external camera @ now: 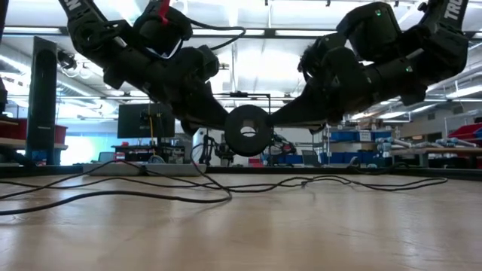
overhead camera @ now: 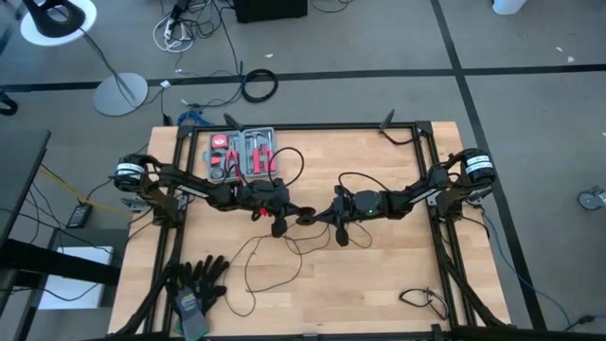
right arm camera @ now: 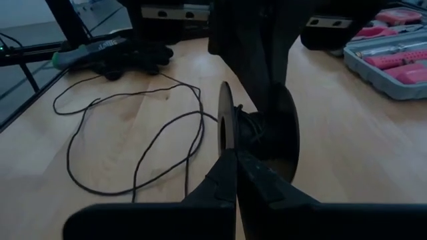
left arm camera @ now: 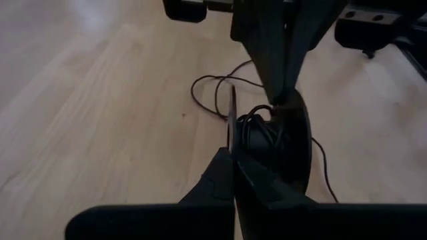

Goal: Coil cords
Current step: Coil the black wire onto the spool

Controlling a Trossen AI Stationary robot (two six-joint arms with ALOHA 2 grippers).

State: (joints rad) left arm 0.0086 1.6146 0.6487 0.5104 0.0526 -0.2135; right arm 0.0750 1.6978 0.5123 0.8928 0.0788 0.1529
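A black spool-like disc (external camera: pixel 247 129) with two thin round flanges and thin black wire wound between them hangs above the table's middle (overhead camera: pixel 307 217). My left gripper (overhead camera: pixel 287 216) and my right gripper (overhead camera: pixel 327 216) meet at it from opposite sides, both shut on it. The rest of the thin wire lies slack in loose loops on the wood (overhead camera: pixel 254 260), also seen in the right wrist view (right arm camera: pixel 133 143) and the left wrist view (left arm camera: pixel 213 93). My left gripper pinches the rim of one thin flange (left arm camera: pixel 232 137) between its two fingers, coming level from the table's left. The disc stands on edge, lifted clear of the table. My right gripper pinches the rim of a thin flange (right arm camera: pixel 223 130) between its two fingers, coming level from the table's right. The disc stands on edge between both grippers, and the wire trails slack from it down to the wood.
A grey case of pink tools (overhead camera: pixel 242 153) sits at the far left. Black gloves (overhead camera: pixel 197 279) lie at the near left corner. A short black cable (overhead camera: pixel 421 299) lies at the near right. Dark frame rails (overhead camera: pixel 445 256) run along the table's sides.
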